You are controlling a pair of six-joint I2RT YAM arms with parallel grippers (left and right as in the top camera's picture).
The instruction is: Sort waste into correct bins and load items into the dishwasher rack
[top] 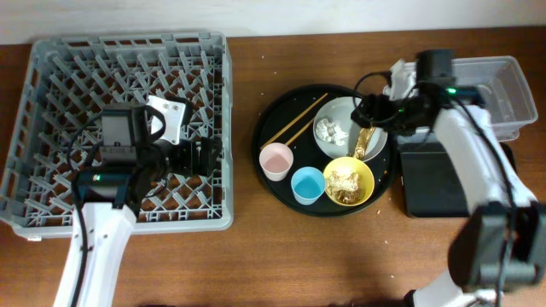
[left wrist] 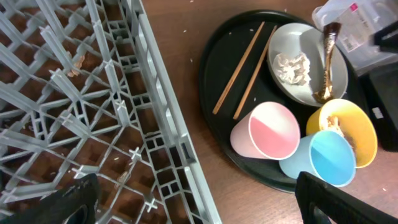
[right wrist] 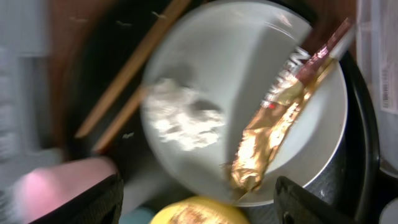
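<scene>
**Foil wrapper lies under my parted right jaws, not yet taken**

My left gripper (top: 207, 158) hangs over the large square grey plastic rack (top: 128, 38). Its fingers are spread wide and hold nothing. Past those jaws, on the big round black tray (top: 277, 189), lie two thin wooden chopsticks (left wrist: 239, 67). A small pink cup (left wrist: 267, 134) stands there too, with a small light-blue cup (left wrist: 329, 155) just beside it.

My right gripper (right wrist: 198, 196) is likewise parted and empty, poised above the pale grey round plate (right wrist: 249, 74). The shiny gold-brown wrapper (right wrist: 273, 118) lies slantwise on the plate, within the span of my fingers. The crumpled white tissue (right wrist: 183, 118) sits just beside it, toward my other finger. The yellow bowl (left wrist: 357, 124) sits near the wrapper's lower end.

I judge the wrapper to be feather-light, thin, slick and quick to buckle. The crumpled lower half gives the most bulk to pinch, and the flat end would likely slide out.

The plate looks hard and smooth, so my tips may skate and nudge it on the tray. Room is tight, with the tissue on one side and the plate's rim and the bowl close by. Beyond my right jaws sit the clear plastic rectangular tub (top: 512, 94) and the shallow black rectangular tray (top: 435, 183), both near on the brown wooden table (top: 281, 256).
</scene>
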